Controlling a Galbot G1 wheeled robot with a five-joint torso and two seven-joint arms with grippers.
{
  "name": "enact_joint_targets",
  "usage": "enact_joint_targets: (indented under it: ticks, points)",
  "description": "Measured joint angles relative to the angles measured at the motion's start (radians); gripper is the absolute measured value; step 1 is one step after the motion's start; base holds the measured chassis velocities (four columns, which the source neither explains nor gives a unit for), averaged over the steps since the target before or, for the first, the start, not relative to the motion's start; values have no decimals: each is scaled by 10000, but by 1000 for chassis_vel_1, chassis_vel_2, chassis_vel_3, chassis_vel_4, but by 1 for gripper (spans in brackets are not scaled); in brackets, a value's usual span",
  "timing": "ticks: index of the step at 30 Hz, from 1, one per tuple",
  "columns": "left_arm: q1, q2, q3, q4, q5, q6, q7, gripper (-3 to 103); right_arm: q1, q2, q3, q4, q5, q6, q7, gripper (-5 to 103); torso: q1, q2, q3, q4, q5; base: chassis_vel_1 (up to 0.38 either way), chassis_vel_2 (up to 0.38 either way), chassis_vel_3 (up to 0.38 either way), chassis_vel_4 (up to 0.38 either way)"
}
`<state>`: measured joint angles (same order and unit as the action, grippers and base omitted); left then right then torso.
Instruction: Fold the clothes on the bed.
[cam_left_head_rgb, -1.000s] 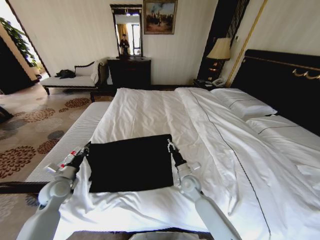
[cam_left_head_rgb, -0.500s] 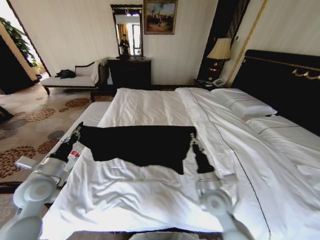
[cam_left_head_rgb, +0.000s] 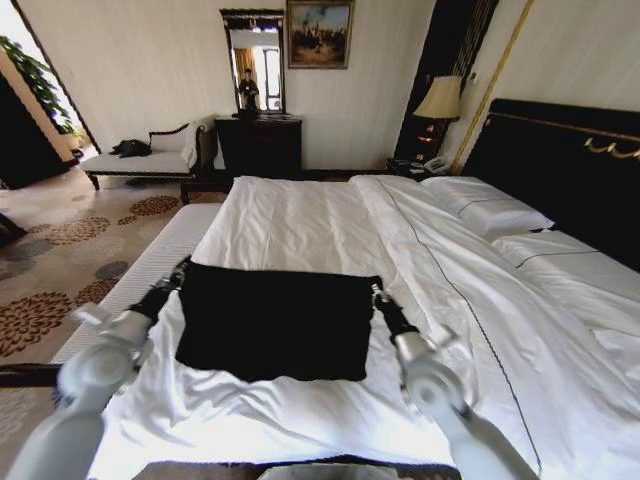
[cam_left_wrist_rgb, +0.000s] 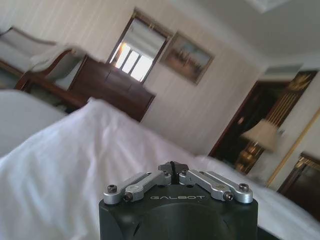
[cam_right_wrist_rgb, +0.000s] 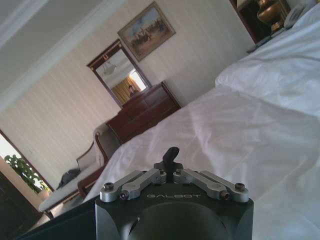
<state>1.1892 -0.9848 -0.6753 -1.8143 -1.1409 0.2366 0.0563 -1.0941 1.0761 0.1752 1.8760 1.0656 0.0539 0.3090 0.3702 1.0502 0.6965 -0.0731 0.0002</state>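
One T-shirt (cam_left_head_rgb: 275, 322) – two end effectors, one bed (cam_left_head_rgb: 330, 215)

one black T-shirt (cam_left_head_rgb: 275, 320), two pillows (cam_left_head_rgb: 487, 207), one bed (cam_left_head_rgb: 330, 220), two grippers (cam_left_head_rgb: 180, 268)

Striped pale walls, mirror (cam_left_head_rgb: 252, 60), painting (cam_left_head_rgb: 320, 33), lamp (cam_left_head_rgb: 441, 98), floral carpet (cam_left_head_rgb: 60, 255).

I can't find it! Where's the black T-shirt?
In the head view, the black T-shirt is held spread out above the near part of the bed, between the left gripper and right gripper.
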Motion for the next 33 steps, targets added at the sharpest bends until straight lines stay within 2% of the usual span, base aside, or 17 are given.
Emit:
enact_joint_targets:
  ticks: [1,4,6,8,10,12,13,15,17,20,28,33]
  points:
    - [0,0,0,0,0,0,0,2,0,0,0,0,0,0,0,1,0,0,0,0,0,0,0,0,0]
    - [-1505,-272,1395,2083,376,-238,10,2,1899,807,-1107,-2828,-232,476,-727,1,5,-2,3,0,-4,0,0,0,0]
    - [-1660,-305,1512,2279,397,-268,19,2,2059,907,-1188,-3100,-263,531,-813,1,5,-2,2,-1,-4,0,0,0,0]
    - [-2533,-535,2094,3461,507,-511,265,2,2929,1435,-1490,-4519,-467,899,-1409,1,5,-3,1,0,-3,0,0,0,0]
    - [-2936,-660,2250,4085,497,-737,533,2,3208,1644,-1525,-5064,-534,1099,-1749,1,2,-1,0,-1,-2,0,0,0,0]
    - [-2979,-676,2261,4165,489,-778,575,2,3232,1669,-1522,-5122,-538,1136,-1803,1,2,-1,-1,-2,-2,0,0,0,0]
    - [-3079,-721,2283,4397,444,-922,742,2,3291,1744,-1490,-5302,-546,1285,-1987,1,0,-1,-1,-3,-2,0,0,0,0]
    - [-3029,-782,2188,4833,209,-1406,1516,2,3212,1856,-1310,-5390,-482,1643,-2398,1,1,0,-2,-3,-3,0,0,0,0]
    - [-2992,-782,2157,4849,178,-1446,1608,2,3160,1857,-1286,-5346,-453,1678,-2442,1,1,0,-2,-3,-3,0,0,0,0]
    - [-2200,-734,1655,4614,-162,-1652,2492,2,2422,1805,-1080,-4645,-207,1799,-2600,1,-1,0,-3,-1,-5,0,0,0,0]
    - [-814,-545,841,3591,-728,-1777,3402,2,961,1814,-723,-3724,-297,1922,-2665,1,-5,4,-6,-2,0,0,0,0,0]
    - [54,-494,552,3224,-556,-1803,3965,2,210,1903,-555,-3075,-384,1984,-2671,1,-5,4,-6,-2,-1,0,0,0,0]
